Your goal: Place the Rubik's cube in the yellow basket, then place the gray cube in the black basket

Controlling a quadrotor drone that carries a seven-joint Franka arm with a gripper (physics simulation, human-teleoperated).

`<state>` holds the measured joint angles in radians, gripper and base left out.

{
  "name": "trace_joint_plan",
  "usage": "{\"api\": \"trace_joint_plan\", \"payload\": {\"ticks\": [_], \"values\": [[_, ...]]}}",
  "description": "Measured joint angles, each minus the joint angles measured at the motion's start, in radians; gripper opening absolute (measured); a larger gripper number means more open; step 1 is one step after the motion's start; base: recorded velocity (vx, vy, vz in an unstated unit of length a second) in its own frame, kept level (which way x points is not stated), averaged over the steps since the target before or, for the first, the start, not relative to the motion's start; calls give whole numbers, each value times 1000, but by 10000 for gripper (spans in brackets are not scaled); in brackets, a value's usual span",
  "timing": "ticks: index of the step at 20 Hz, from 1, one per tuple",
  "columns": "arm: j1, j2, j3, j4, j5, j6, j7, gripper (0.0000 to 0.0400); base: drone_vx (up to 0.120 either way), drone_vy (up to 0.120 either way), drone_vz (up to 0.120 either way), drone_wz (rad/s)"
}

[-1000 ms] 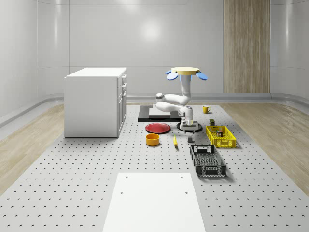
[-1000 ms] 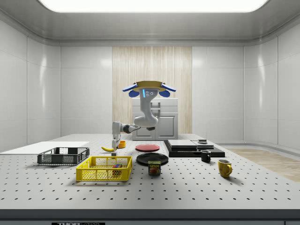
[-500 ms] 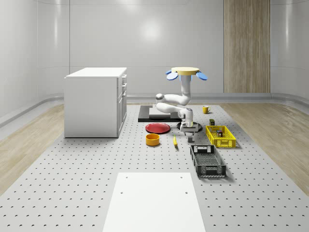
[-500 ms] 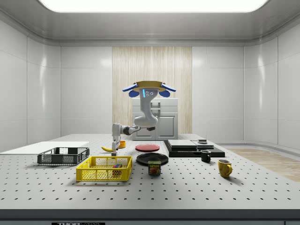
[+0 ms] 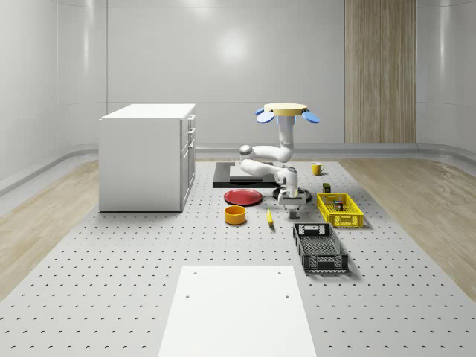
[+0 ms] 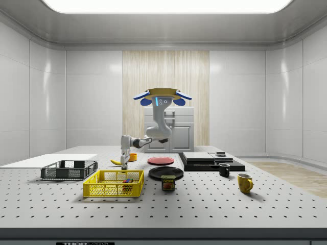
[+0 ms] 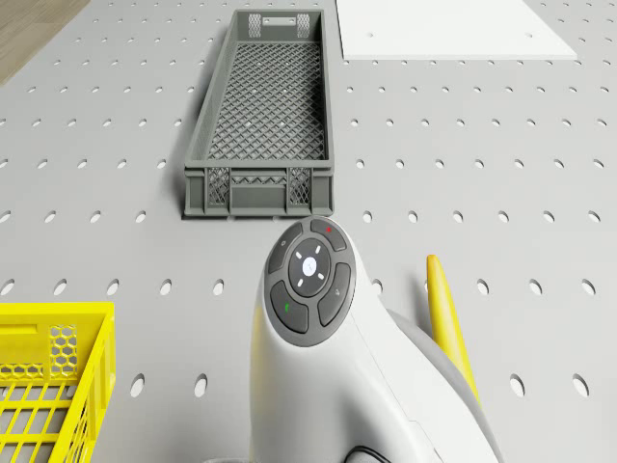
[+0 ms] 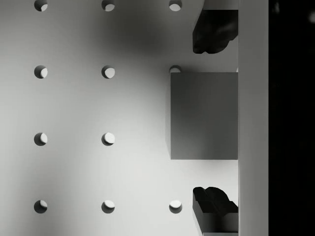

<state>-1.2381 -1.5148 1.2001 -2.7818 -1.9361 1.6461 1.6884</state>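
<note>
Gripper (image 8: 215,118) hangs open low over the counter (image 5: 111,268), one finger (image 8: 211,29) on each side of the gray cube (image 8: 204,115), not touching it, just beyond the black basket's (image 5: 320,249) far end. Drone (image 5: 288,111) hovers behind. Rubik's cube (image 6: 126,180) sits in the yellow basket (image 6: 113,185).

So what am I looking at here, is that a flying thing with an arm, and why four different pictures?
Yes: a drone hovering over a perforated table, carrying a white arm. Two cameras watch from the room, one rides on the drone, one on the wrist. The gripper hangs low beside the yellow basket, fingers open either side of a gray cube on the table, not gripping it. A black basket, a banana and a red plate lie nearby.
</note>
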Motion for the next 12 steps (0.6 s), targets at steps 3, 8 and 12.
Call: {"api": "trace_joint_plan", "payload": {"ticks": [3, 8, 12], "values": [[-6, 2, -6, 5, -6, 2, 2, 400, 0, 0, 0, 0], [-14, 6, -31, 17, -30, 11, 2, 400, 0, 0, 0, 0], [-18, 9, -49, 25, -47, 17, 2, 400, 0, 0, 0, 0]]}}
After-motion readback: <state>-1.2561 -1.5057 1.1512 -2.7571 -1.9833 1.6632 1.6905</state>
